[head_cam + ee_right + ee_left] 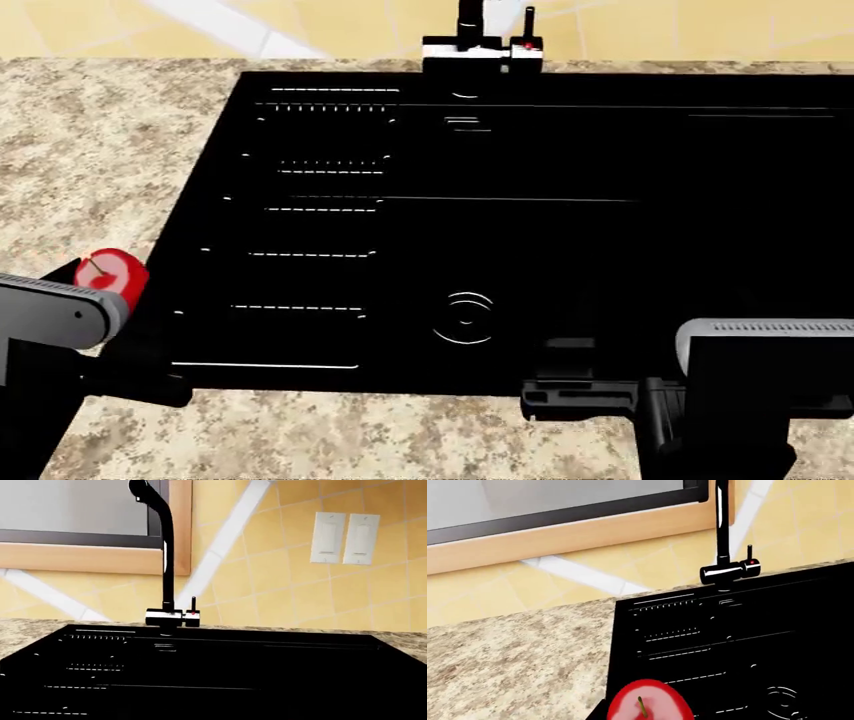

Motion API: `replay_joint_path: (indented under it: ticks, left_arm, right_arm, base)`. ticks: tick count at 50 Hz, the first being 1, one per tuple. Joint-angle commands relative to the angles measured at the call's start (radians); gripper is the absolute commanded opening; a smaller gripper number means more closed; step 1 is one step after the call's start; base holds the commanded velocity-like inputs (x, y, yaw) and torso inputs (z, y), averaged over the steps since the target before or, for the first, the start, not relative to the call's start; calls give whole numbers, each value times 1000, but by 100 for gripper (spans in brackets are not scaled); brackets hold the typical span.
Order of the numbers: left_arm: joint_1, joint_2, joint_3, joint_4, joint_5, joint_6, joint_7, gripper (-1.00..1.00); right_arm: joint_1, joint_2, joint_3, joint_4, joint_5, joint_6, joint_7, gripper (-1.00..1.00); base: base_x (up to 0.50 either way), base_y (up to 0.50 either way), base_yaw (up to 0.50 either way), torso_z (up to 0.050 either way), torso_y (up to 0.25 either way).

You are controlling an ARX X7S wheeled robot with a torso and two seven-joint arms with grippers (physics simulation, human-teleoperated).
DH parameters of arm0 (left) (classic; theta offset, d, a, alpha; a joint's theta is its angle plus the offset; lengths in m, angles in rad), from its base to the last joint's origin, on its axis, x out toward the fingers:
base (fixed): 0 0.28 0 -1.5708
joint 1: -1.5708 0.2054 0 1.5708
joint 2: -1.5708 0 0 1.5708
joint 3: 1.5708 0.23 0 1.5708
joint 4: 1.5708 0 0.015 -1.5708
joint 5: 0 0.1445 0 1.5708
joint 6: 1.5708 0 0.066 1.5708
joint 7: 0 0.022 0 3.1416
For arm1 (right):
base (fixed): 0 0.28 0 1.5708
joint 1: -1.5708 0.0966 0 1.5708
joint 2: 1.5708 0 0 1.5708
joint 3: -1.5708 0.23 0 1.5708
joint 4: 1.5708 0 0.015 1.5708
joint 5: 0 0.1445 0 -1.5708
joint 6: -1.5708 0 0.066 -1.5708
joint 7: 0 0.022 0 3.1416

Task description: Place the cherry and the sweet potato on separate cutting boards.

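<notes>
From the left wrist camera the cherry sits close under the lens at the black sink edge beside the speckled counter, stem up; no fingers show, so I can't tell whether the pincer has it. From the head, it peeks out at the left arm, the right arm low over the sink, both pincers hidden. The right wrist shows only faucet, sink and wall with switches; the cherry looks light, slick, round, best pinched across its middle.
</notes>
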Motion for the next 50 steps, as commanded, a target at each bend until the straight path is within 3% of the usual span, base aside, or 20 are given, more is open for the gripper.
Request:
replay_joint_path:
  ticks: [1, 50]
  left_arm:
    - [0, -3, -3, 0, -15, 4, -9, -100]
    - [-5, -4, 5, -10, -18, 10, -13, -100]
  right_arm:
    - [-2, 4, 0, -3, 1, 0, 4, 100]
    - [-9, 20, -5, -7, 9, -7, 10, 100]
  base:
    - [-4, -500, 0, 0, 0]
    - [-3, -500, 0, 0, 0]
